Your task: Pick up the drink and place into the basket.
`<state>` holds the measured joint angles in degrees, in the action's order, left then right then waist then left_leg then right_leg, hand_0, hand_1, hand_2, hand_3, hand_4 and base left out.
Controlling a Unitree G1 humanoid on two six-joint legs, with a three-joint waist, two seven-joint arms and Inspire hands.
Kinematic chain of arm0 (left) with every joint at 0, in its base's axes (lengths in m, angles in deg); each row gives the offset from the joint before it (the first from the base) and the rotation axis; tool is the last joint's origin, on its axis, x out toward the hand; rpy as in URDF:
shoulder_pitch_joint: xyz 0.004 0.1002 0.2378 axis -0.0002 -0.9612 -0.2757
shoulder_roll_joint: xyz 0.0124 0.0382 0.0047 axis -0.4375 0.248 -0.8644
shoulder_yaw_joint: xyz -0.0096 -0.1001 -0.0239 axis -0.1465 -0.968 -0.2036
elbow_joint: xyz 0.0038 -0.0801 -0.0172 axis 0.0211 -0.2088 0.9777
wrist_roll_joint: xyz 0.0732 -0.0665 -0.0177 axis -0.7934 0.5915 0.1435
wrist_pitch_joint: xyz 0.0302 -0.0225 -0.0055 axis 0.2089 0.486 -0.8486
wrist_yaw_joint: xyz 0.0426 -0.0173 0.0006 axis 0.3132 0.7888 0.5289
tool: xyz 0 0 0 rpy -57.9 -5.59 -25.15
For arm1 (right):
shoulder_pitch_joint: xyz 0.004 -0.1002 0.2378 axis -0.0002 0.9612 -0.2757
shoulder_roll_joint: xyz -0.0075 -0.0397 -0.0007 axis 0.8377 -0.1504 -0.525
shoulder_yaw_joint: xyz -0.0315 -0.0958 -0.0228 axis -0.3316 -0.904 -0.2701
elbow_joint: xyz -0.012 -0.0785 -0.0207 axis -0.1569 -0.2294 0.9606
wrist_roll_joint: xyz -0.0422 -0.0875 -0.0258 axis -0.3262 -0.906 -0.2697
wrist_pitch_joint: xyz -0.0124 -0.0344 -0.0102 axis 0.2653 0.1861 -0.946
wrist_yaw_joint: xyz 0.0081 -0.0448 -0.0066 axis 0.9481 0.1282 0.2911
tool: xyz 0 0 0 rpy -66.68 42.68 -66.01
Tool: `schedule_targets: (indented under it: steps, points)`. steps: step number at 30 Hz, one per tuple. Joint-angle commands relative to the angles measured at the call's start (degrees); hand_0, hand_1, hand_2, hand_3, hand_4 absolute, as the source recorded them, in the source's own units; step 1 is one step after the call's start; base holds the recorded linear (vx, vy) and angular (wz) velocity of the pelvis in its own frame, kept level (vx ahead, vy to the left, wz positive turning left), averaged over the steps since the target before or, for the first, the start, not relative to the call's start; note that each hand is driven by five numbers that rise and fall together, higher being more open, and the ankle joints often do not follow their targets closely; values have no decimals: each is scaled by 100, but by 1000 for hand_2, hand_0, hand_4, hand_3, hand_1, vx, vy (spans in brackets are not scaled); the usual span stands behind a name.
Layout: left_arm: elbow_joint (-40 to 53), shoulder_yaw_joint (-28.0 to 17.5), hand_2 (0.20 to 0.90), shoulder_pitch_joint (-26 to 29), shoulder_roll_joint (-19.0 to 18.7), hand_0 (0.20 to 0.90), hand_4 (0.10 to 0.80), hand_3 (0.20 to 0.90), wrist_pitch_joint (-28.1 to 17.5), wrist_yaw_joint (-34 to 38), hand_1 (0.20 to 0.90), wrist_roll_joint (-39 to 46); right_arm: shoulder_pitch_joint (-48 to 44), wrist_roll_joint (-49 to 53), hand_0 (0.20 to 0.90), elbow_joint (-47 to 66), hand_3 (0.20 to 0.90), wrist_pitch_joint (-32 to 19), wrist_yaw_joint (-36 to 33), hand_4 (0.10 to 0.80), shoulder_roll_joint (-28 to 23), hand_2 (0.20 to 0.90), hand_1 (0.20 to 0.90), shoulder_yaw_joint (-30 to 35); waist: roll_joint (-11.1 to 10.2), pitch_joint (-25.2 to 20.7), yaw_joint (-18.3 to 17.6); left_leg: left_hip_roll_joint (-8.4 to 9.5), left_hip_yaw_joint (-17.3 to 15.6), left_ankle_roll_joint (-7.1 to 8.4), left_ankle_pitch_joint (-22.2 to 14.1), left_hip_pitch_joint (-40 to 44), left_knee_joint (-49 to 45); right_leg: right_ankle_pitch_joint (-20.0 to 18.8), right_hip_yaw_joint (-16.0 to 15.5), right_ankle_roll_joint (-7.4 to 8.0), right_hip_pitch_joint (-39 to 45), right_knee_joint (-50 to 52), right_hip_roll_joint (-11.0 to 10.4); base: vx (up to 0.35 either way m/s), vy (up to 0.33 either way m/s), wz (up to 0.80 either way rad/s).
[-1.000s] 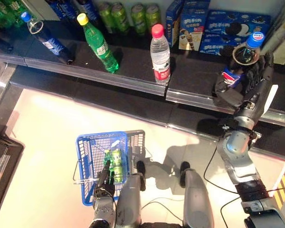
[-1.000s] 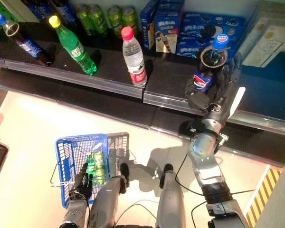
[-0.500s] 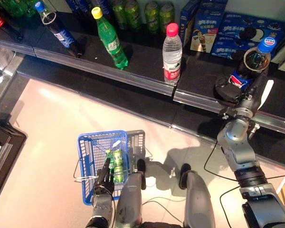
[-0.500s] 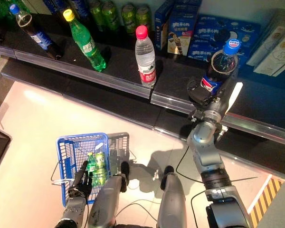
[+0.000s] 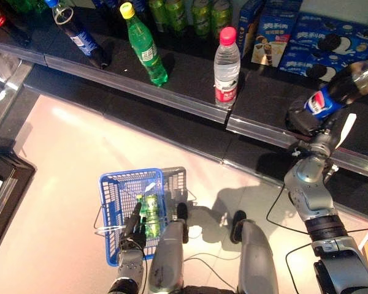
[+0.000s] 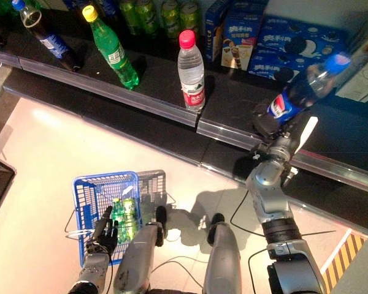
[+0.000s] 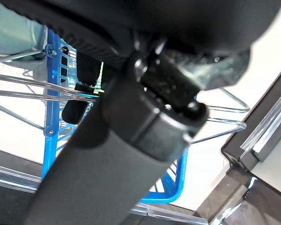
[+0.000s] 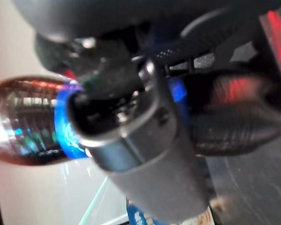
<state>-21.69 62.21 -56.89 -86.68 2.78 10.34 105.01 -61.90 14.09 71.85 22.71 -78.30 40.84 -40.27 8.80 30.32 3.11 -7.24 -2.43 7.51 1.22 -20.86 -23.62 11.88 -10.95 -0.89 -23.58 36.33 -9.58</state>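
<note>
Gripping the cola bottle point(image 5: 336, 93), right hand point(image 6: 268, 125) has its fingers wrapped round the lower body; bottle tilted w/ blue cap end blurred, base sticking out past the hand, just above the shelf point(image 5: 190, 92). Left hand point(image 5: 132, 236) sits on the wire handle point(image 7: 220, 126) of the blue basket point(image 5: 113, 196); fingers mostly hidden behind the hand's own bulk, can't tell if closed. Green cans point(image 5: 147, 211) beside its fingertips, lying inside the basket.

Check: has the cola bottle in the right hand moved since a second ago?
Yes. The cola bottle, gripped by the right hand, has tipped from upright, cap swinging right across the cookie boxes.
</note>
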Motion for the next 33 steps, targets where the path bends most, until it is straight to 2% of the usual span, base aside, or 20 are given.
schedule_targets:
  steps: [1, 11, 20, 26, 33]
  points:
    - [548, 138, 300, -720, -586, 300, 100, 200, -428, -248, 300, -217, -543, -276, 300, 609, 200, -581, -99, 100, -391, 300, 300, 247, -190, -53, -133, 45, 91, -185, 844, -531, -1266, -507, 193, -76, 797, -846, -56, 0, 0, 0]
    - [637, -162, 300, -922, -556, 300, 100, 200, -536, -279, 300, -220, -75, -377, 300, 1151, 200, -641, 127, 100, -332, 300, 300, 444, -231, -84, -187, 45, 51, -159, 832, -292, -1558, -350, 192, -154, 1146, -600, -37, 32, 18, 3]
    - [891, -464, 300, -1189, -543, 300, 100, 200, -603, -432, 300, -462, 534, -696, 300, 2002, 200, -708, 527, 100, -158, 300, 300, 487, -334, -395, -195, 20, 26, -137, 864, 129, -1314, -349, 157, -119, 1629, -758, -37, 87, 20, 5]
    - [1264, -662, 300, -1436, -621, 300, 100, 200, -749, -711, 300, -952, 1184, -534, 300, 2898, 200, -992, 1481, 100, 22, 300, 300, 466, -531, -931, -127, -26, -16, -155, 721, 732, -783, -416, 96, 12, 2205, -1207, 0, 106, -13, -3]
    - [1863, -607, 300, -1552, -809, 300, 100, 200, -787, -1083, 300, -1236, 1348, -22, 300, 3617, 200, -931, 2661, 100, 94, 300, 300, 84, -583, -1334, -53, -34, -145, -143, 634, 1369, -128, -447, 82, 95, 2675, -1704, 41, 61, 30, -6]
